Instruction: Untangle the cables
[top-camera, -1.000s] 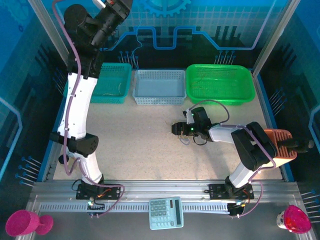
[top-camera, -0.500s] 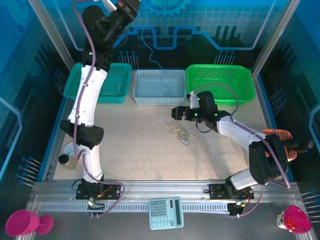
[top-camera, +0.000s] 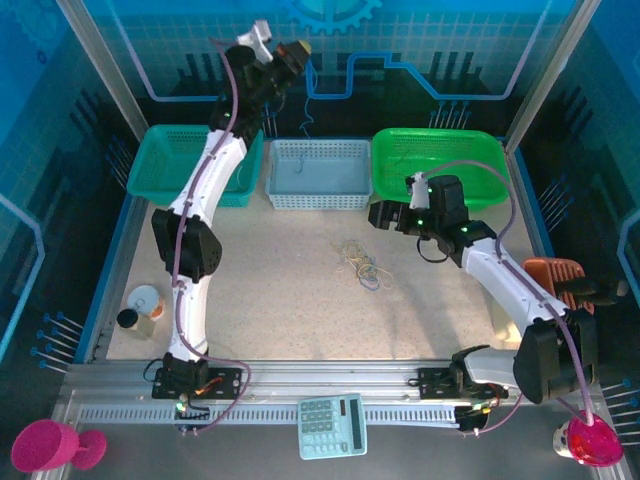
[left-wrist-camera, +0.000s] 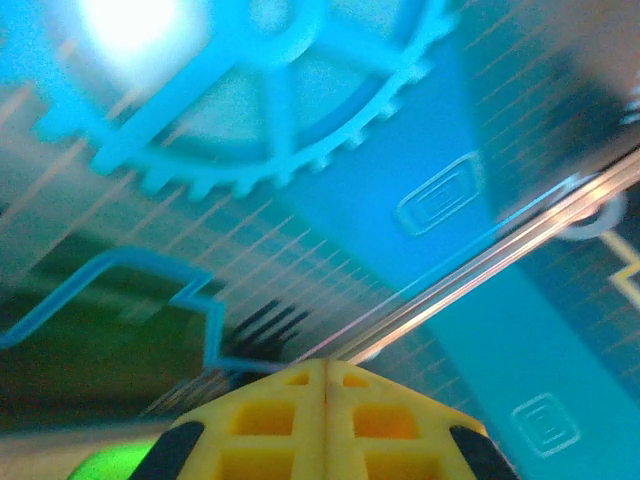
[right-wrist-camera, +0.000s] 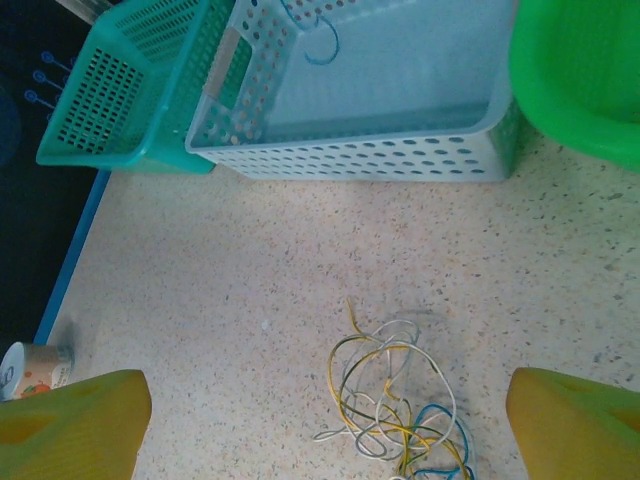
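**One wire lifted out, the rest waits on the counter**

The left claw (top-camera: 298, 48) is clenched, and its yellow fingers (left-wrist-camera: 300, 420) are pressed together with no gap. It is raised high at the back. A thin blue wire (top-camera: 303, 112) hangs down from it, so it seems to grasp this wire. The lower end of the wire curls inside the pale blue basket (top-camera: 318, 192). I think the arm holds it so high to pull the wire free of the others and let it fall into that basket.

The right claw (top-camera: 378, 215) is released, with its jaws wide apart. It hovers above the counter (top-camera: 260, 290) and touches nothing. The remaining cables (top-camera: 362, 268) lie in a small loose clump in the middle of the counter, just ahead of this claw.

One second ago the right claw was down at the clump; now it is drawn back and away from it. The left arm was over the teal basket (top-camera: 180, 165) and has swung toward the middle.
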